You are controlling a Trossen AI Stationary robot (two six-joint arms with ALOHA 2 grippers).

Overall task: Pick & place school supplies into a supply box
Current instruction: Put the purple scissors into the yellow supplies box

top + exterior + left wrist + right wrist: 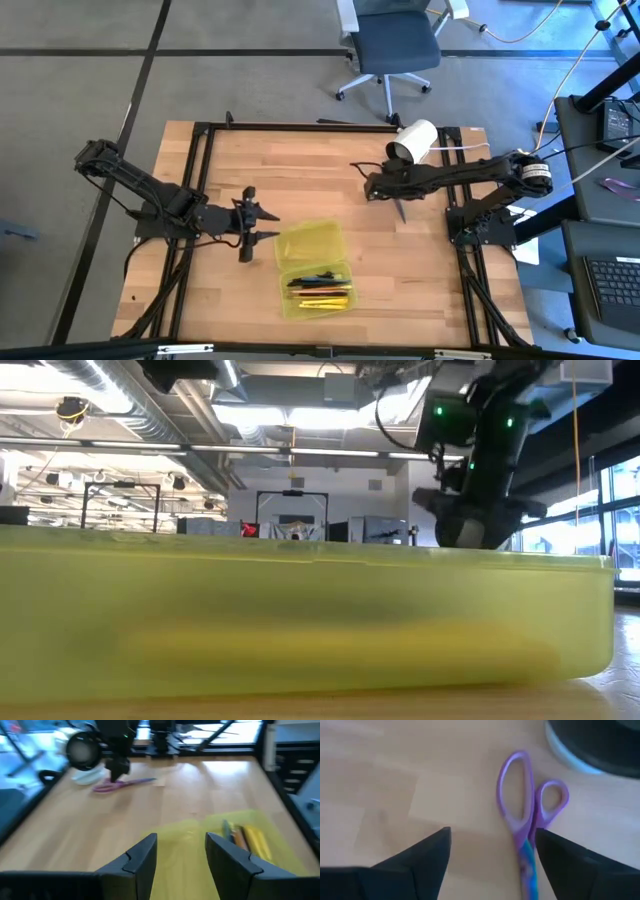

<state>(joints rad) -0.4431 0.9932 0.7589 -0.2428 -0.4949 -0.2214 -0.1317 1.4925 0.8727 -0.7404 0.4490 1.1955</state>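
Right wrist view: your right gripper (490, 852), fingers spread, hovers off-centre over purple-handled plastic scissors (527, 827); closing now risks skidding them. Left gripper (262, 224) is moving, fingers spread.

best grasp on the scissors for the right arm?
Probably from above, pinching the scissors across the neck just below the two handle loops. They lie flat and closed on the table, so that narrow part fits between the open right end effector fingers.

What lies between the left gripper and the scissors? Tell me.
Only bare wood: the high view shows empty table between the open left gripper and the scissors.
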